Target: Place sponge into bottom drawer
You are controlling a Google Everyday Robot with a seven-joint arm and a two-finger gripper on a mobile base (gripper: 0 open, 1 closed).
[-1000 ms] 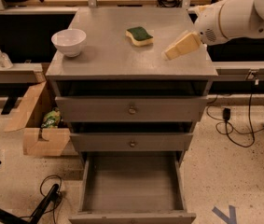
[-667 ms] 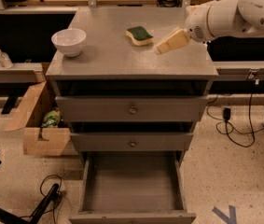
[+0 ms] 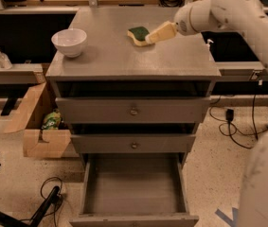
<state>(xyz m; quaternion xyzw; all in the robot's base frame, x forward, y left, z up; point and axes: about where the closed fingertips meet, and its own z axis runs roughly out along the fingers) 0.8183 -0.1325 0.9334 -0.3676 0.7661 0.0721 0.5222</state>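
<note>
Firstly, we noted the small kitchen sponge (image 3: 138, 33), dark green on top with a yellow foam base and a wavy outline. It lay flat on the top of the grey metal cabinet (image 3: 124, 63), towards the rear and right of centre. It occupied the same spot as in both earlier frames.

The tan two-finger gripper (image 3: 153, 36) had travelled leftwards across the cabinet top. One second earlier it stood well right of the sponge, and 0.7 s earlier it was nearer but still apart. At the moment of inspection its tip met the sponge's right edge in the camera view. We could not tell whether it was actually touching. We could not tell how far the gripper was open, and we saw nothing lifted or held by it. The white robot arm (image 3: 228, 8) reached in from the upper right.

The bottom drawer (image 3: 133, 188), the lowest and deepest of three grey metal drawers, stood pulled out as before, showing a plain grey interior with nothing in it. The two shallower drawers with round knobs (image 3: 133, 111) above it were only slightly out.

The white round bowl (image 3: 69, 41) sat unmoved near the top's left edge, well apart from the sponge. A brown cardboard box (image 3: 36, 126) stood on the floor left of the cabinet.
</note>
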